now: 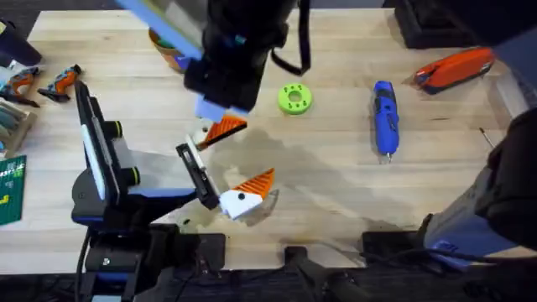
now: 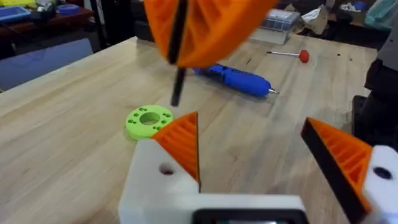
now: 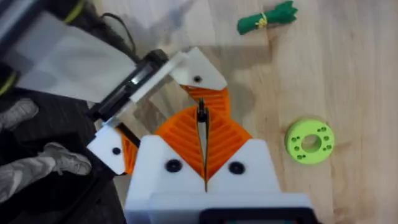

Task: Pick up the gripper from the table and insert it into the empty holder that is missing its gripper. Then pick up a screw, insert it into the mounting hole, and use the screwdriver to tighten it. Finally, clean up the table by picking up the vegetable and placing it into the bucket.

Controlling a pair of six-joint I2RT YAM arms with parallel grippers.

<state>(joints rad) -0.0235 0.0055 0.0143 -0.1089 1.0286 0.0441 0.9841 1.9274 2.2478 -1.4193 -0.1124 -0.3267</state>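
The pale, plank-grained wooden surface [image 1: 336,180] is carrying most of the scene. The left claw [image 1: 220,172], white with orange ribbed pads, is hanging above the wooden surface with its jaws standing wide apart. The right claw [image 3: 202,134] is hanging just above it, its two orange pads pressed together on a thin black screw [image 3: 201,114] that is pointing down toward the left claw's white angular plastic holder [image 3: 198,70]. The bright blue pen-shaped screwdriver [image 1: 385,117] is lying flat to the right of the lime-green round disc with holes [image 1: 294,98]. The slim dark green toy vegetable [image 3: 266,17] is resting on the wood beyond the holder. The short brown-orange bucket [image 1: 168,48] is sitting at the far side, partly hidden behind the right arm. A red-handled thin metal rod [image 2: 289,55] is lying farther off, and cluttered desks are standing in the room behind.
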